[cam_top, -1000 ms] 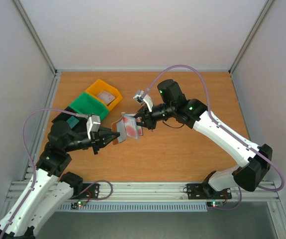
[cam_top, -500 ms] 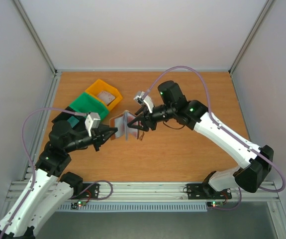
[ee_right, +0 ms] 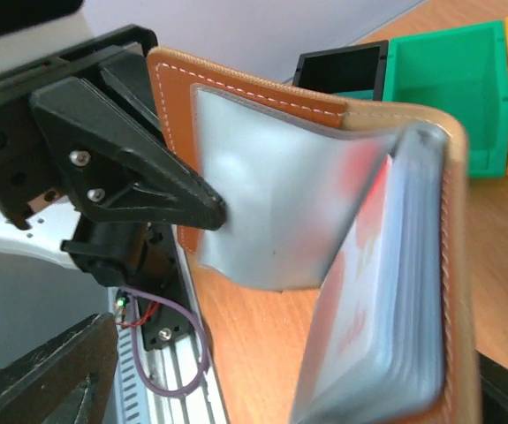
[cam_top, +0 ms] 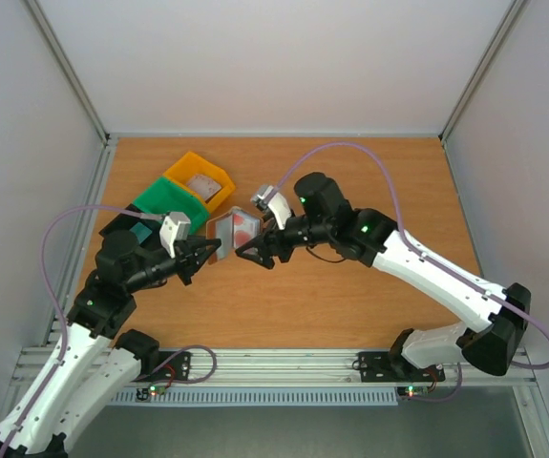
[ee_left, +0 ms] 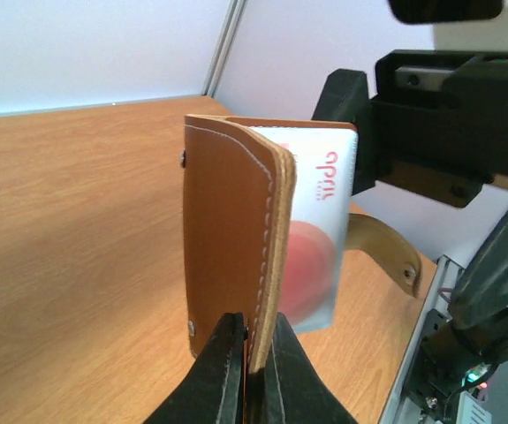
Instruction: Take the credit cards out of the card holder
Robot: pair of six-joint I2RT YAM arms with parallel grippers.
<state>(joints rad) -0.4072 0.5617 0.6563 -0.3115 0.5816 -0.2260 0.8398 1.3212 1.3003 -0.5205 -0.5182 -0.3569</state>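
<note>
**One holder point(ee_left: 231, 247), card side open to my right**

My left gripper point(ee_left: 252, 340) is clamped on the holder's edge; the card point(ee_left: 320, 221) inside runs lengthwise across the way the gripper points. My right gripper point(cam_top: 253, 254), jaws apart, hangs just beside the open face, nearer the card

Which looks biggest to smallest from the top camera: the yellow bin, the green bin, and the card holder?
Largest, about alike: the yellow bin and the green bin. The left arm hides part of the green one, so I won't rank them.
Smallest: the card holder, even though it is held up nearer the camera.
</note>
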